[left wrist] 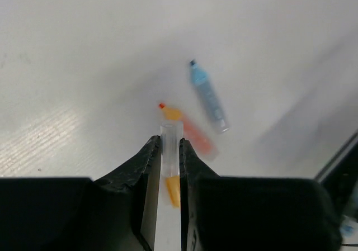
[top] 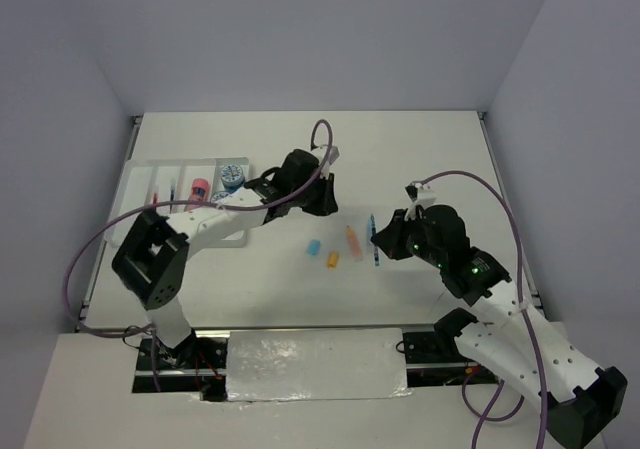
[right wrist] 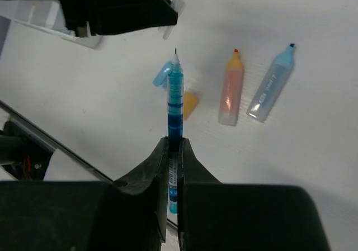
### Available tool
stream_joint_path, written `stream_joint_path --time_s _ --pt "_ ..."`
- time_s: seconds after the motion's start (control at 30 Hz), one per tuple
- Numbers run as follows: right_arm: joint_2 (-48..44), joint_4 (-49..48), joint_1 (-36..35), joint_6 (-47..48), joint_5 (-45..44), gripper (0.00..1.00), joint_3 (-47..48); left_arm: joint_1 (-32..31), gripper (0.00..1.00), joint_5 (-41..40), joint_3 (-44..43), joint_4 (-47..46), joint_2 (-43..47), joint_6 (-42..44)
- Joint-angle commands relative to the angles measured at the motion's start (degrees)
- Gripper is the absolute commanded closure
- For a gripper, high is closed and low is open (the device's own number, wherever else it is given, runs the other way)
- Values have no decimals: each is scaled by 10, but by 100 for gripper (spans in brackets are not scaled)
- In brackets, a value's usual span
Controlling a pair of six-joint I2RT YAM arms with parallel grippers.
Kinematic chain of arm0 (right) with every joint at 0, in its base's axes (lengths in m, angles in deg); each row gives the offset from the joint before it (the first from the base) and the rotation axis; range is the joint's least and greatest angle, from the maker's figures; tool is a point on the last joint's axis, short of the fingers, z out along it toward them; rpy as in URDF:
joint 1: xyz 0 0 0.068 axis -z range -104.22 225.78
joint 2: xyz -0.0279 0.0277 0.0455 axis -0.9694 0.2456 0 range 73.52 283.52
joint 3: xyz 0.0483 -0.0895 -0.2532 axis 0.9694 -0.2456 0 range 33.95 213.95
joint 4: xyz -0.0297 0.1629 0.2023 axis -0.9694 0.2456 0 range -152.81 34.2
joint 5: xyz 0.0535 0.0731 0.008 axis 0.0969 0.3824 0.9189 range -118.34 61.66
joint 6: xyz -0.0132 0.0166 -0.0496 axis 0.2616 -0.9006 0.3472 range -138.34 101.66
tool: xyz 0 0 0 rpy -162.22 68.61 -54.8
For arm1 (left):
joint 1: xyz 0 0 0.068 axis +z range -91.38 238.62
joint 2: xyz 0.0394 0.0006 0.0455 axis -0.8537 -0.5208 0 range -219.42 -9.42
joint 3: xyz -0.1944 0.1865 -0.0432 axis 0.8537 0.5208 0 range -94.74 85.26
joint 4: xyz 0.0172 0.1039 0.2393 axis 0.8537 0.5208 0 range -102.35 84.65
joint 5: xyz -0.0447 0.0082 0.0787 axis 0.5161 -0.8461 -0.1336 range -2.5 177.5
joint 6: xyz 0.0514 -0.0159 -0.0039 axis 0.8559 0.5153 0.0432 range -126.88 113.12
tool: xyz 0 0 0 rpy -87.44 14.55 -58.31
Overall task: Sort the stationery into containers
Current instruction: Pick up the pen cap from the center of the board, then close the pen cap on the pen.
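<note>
Above a white table (top: 450, 159), the left gripper (left wrist: 170, 146) pinches a short clear piece (left wrist: 171, 131) while the right gripper (right wrist: 175, 147) clamps a thin blue pen (right wrist: 175, 94), both jaws narrow.

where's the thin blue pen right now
In the right wrist view, the thin blue pen is clamped in the right gripper, between a short light-blue piece on the left and a short orange piece on the right.

white arm links (top: 225, 224), black joints (top: 150, 259); purple cables (top: 70, 274); black fingers (left wrist: 142, 173); green lights (top: 470, 266)
</note>
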Motion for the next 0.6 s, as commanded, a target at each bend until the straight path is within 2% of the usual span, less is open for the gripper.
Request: stream_joint_path --time_s 0.0,0.1,0.2,0.23,0.33,0.4,0.57 --pt "-15 -81 -12 -16 28 100 -18 -5 100 16 13 -100 80 -39" --pt "-28 -145 -29 -37 62 100 -49 -8 100 21 40 -145 128 -65" --pt "-62 -243 -79 -92 71 100 -94 -24 100 28 97 -234 196 -104" --pt "-67 -294 -122 -105 62 100 -102 -38 100 23 112 -257 213 -115" --pt "-73 -354 -211 -132 -13 100 -118 -71 100 -9 167 -324 276 -126" --pt "-70 -381 -245 -142 -57 100 -125 -87 100 -27 190 -373 320 -128" --pt "-64 -398 -320 -140 -168 100 -113 -122 100 -47 222 -404 376 -133"
